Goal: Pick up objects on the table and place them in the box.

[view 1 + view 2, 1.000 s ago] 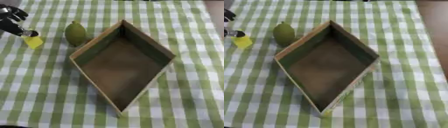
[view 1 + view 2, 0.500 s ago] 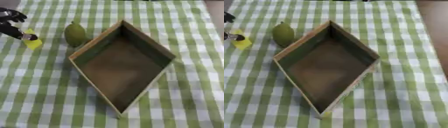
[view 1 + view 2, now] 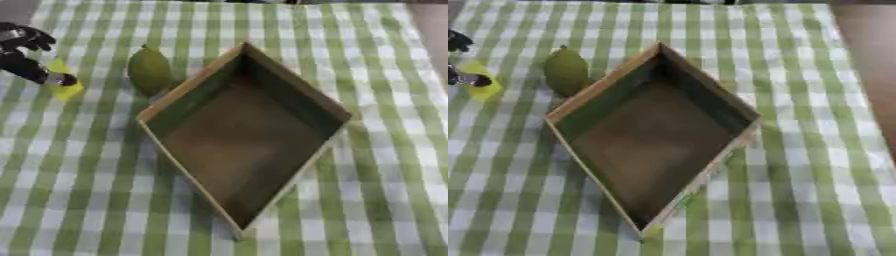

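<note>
Lying across the whole field is a green-and-white checked cloth (image 3: 385, 150) covering the worktop; a strip of bare brown surface (image 3: 872, 60) shows past its right edge in the right eye view.

Item 1: box (image 3: 249, 145), open-topped, brown inside with pale thin walls, set cornerwise so that one corner points to the far side and one to the near side. Interior holds nothing.

Item 2: green fruit (image 3: 149, 71), rounded with a small point at its far end, resting on the cloth just beside the box's upper left wall; whether it touches that wall cannot be told.

Item 3: small yellow object (image 3: 65, 86), blurred, shape unclear, lying on the cloth to the left of the green fruit and apart from it, well outside the box.

Item 4: left robot hand (image 3: 28, 55), black with a silver tip on one finger, entering at the upper left edge. Its upper fingers are stretched out; one lower finger or thumb reaches out to the right and its end meets the small yellow object. The fingers do not pinch that object; the hand is partly cut off by the edge and blurred.

Right robot hand: shows in neither view
</note>
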